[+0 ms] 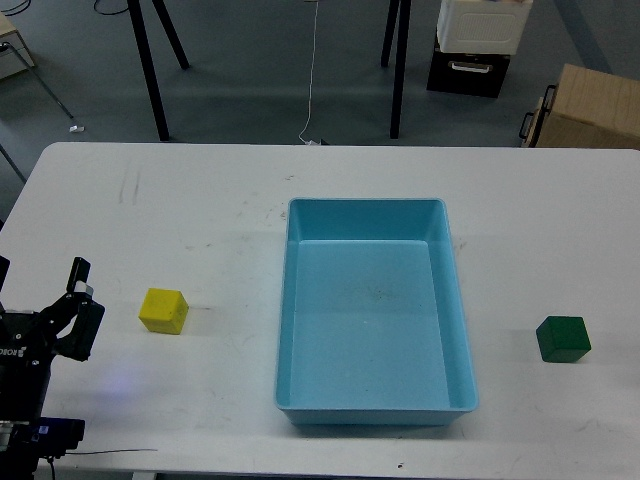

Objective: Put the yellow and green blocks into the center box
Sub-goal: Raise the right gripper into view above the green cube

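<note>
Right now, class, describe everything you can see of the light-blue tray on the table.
The light-blue tray is a large, shallow rectangle with rounded corners and a thin rim, apparently smooth plastic. It lies flat and upright in the middle of the white table, its long sides running away from the camera. It holds nothing. The yellow block sits apart to its left, the green block apart to its right. Nothing but the table touches it.

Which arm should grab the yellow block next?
Left. The left gripper is open well above the table, on the left side of the blue tray. The right arm is out of view.
</note>
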`<state>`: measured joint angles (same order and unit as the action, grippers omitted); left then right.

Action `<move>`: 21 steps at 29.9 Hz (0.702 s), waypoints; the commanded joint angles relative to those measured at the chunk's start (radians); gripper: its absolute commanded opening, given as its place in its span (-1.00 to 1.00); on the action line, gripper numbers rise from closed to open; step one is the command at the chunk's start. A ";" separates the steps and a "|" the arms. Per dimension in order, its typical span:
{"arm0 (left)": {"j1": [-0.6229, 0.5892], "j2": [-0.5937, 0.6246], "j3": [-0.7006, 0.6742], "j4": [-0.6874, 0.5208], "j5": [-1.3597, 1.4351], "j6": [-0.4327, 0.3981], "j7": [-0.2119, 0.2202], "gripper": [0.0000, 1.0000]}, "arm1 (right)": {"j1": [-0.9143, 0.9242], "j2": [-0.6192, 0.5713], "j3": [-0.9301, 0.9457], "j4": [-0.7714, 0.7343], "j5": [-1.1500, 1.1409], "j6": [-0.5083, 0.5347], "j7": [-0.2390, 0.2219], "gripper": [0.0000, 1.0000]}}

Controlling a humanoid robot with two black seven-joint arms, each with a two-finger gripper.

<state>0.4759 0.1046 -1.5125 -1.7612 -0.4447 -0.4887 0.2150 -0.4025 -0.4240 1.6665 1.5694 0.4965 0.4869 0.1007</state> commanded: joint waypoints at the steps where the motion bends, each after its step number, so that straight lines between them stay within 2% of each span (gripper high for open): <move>1: 0.009 -0.003 0.000 0.000 0.000 0.000 -0.003 1.00 | 0.036 0.056 -0.007 0.003 0.005 -0.017 0.002 1.00; 5: 0.018 0.001 -0.005 0.000 0.000 0.000 -0.005 1.00 | 0.036 0.048 -0.016 0.008 0.004 -0.014 0.002 1.00; 10: 0.017 0.003 -0.002 0.000 0.000 0.000 0.001 1.00 | 0.039 -0.074 -0.054 0.006 -0.004 -0.017 -0.009 1.00; 15: 0.003 0.000 0.000 0.000 0.000 0.000 0.003 1.00 | 0.076 -0.274 -0.099 0.006 -0.013 -0.030 -0.013 1.00; 21: -0.031 -0.003 0.006 0.002 0.000 0.000 0.003 1.00 | 0.226 -0.551 -0.214 0.003 -0.099 -0.120 -0.042 1.00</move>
<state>0.4586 0.1028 -1.5089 -1.7592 -0.4449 -0.4887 0.2180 -0.2613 -0.8520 1.5135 1.5748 0.4569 0.4070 0.0773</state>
